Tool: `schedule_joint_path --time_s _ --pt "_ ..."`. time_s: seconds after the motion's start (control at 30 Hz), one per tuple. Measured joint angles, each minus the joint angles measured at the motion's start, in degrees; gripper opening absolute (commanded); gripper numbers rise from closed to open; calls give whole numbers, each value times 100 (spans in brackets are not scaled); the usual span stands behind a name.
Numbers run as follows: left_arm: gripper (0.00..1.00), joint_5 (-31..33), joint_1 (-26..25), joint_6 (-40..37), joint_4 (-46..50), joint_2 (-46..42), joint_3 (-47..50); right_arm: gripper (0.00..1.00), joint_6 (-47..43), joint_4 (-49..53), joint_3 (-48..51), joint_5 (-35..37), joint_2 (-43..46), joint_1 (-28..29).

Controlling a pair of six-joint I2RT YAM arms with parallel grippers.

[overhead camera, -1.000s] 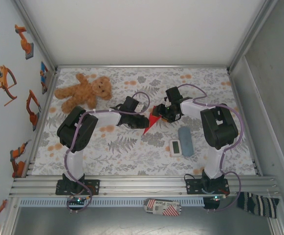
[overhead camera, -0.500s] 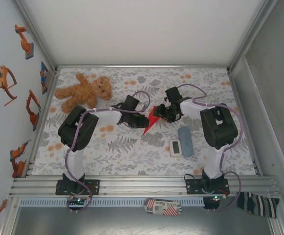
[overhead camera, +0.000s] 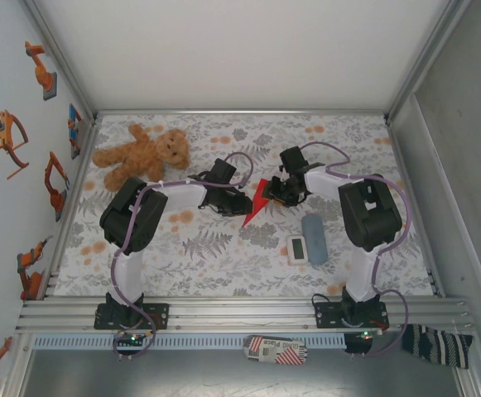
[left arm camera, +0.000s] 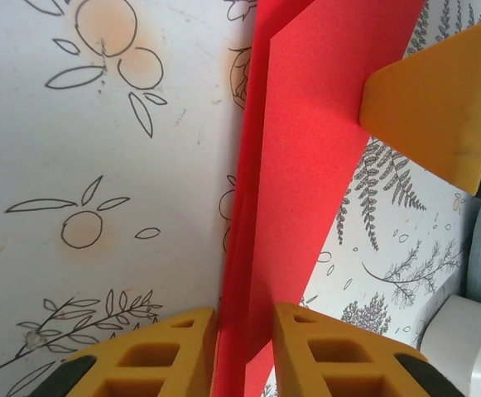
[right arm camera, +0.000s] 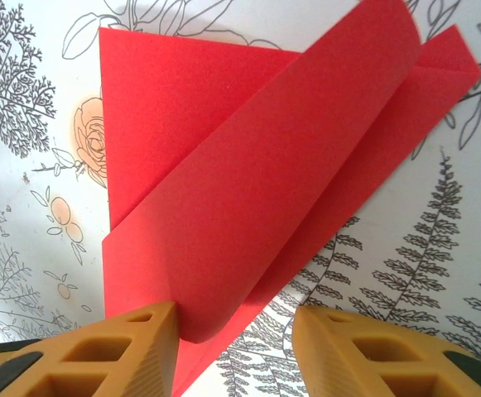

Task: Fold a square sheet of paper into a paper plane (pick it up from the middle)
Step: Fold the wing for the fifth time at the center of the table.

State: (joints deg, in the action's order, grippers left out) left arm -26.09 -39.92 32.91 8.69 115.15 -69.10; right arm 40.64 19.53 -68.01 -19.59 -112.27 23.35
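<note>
- The red paper sheet (overhead camera: 257, 202) is seen folded into a narrow pointed shape near the middle of the desk (overhead camera: 223, 269), its tip directed toward the near left.
- In the right wrist view, one layer of the sheet is seen curled up and over, while the layer beneath lies flat on the desk.
- The sheet is seen between the fingers (left arm camera: 178, 351) of the left gripper (left arm camera: 244, 346), which are held partly open at its folded layers.
- The right gripper (right arm camera: 236, 347) is held with its fingers apart. The curled fold lies between them and touches one finger, with a gap left before the other.
- A grey-blue block (overhead camera: 314, 227) and a white timer (overhead camera: 298, 248) are placed just beside each other, near the sheet on its near right.
- A brown teddy bear (overhead camera: 141, 154) is laid well apart at the far left corner.
- The desk is covered by a pale cloth printed with grey ferns, leaves and orange flowers.
- The workspace is enclosed by plain white walls (overhead camera: 248, 50) and aluminium framing (overhead camera: 240, 314). Robot-arm stickers (overhead camera: 8, 136) are fixed to the left wall.
- A red-and-white printed card (overhead camera: 277, 349) is seen on the rail in front of the arm bases.
</note>
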Motion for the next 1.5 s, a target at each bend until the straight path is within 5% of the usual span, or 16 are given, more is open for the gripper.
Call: schedule_joint_path --time_s 1.5 --pt "22 149 -7 85 1176 400 -831 44 -68 407 -286 17 -190 11"
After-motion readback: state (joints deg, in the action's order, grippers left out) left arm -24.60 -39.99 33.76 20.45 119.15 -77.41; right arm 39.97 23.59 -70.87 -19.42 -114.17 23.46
